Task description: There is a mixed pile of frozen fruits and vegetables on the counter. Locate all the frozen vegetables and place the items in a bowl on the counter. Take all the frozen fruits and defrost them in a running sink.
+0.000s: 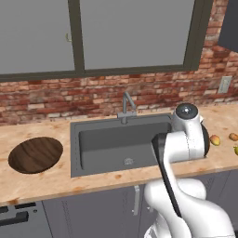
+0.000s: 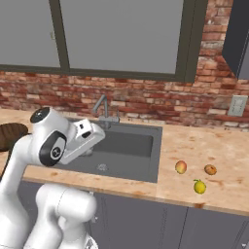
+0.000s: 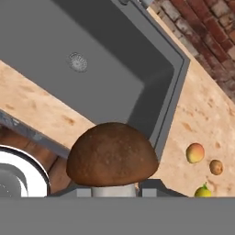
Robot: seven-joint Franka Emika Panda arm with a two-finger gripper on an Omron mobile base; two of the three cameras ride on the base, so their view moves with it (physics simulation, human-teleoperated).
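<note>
My gripper (image 3: 114, 188) is shut on the pale stem of a brown-capped mushroom (image 3: 112, 153), one of the frozen vegetables. My hand (image 2: 86, 137) hangs above the front right of the sink (image 2: 127, 145). Three pieces of the pile lie on the counter (image 2: 194, 146) right of the sink: a yellow-orange fruit with a red blush (image 2: 181, 167), an orange-brown fruit (image 2: 210, 169) and a bright yellow vegetable (image 2: 199, 186). The dark wooden bowl (image 1: 36, 154) sits on the counter left of the sink.
A slim steel faucet (image 1: 126, 106) stands at the sink's back rim, with no water visible. A brick wall (image 1: 93, 95) and a window run behind the counter. A wall outlet (image 2: 237, 105) is at the far right.
</note>
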